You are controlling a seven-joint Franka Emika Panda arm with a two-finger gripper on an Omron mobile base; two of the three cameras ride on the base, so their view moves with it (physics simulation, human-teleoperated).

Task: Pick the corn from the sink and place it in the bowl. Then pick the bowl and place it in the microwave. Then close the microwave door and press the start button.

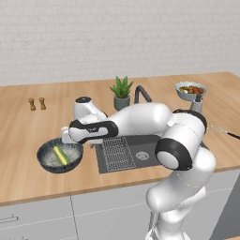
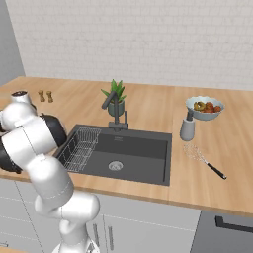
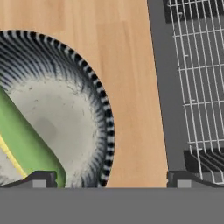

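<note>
Gripper (image 3: 107,179) w/ fingers spread wide apart, holding nothing; in hand view one dark tip (image 3: 41,178) sits over the bowl's inside, the other over bare wood just beside the sink edge. In left base view the gripper (image 1: 65,137) hangs right above the bowl's rim nearest the sink.

Directly under it: the bowl (image 1: 47,159), dark streaked outside, pale speckled inside, standing on the wooden counter (image 1: 18,136). The corn (image 1: 61,155), yellow-green, lies inside the bowl, slanted across its floor; in hand view the cob's green end (image 3: 30,148) reaches almost to one fingertip.

Just beside the bowl, on the gripper's other side: the sink (image 1: 140,152), dark grey basin w/ round drain. A wire rack (image 1: 115,152) fills the part of the basin closest to the gripper.

Farther off, behind the sink: black tap (image 1: 140,93) and a small potted plant (image 1: 122,93). Well away on the counter beyond the bowl: two small brown shakers (image 1: 37,103). Past the sink's far side: a pale bowl of orange-brown food (image 2: 204,107), a grey soap dispenser (image 2: 187,128) near it, and a whisk (image 2: 202,160) lying flat on the wood.
</note>
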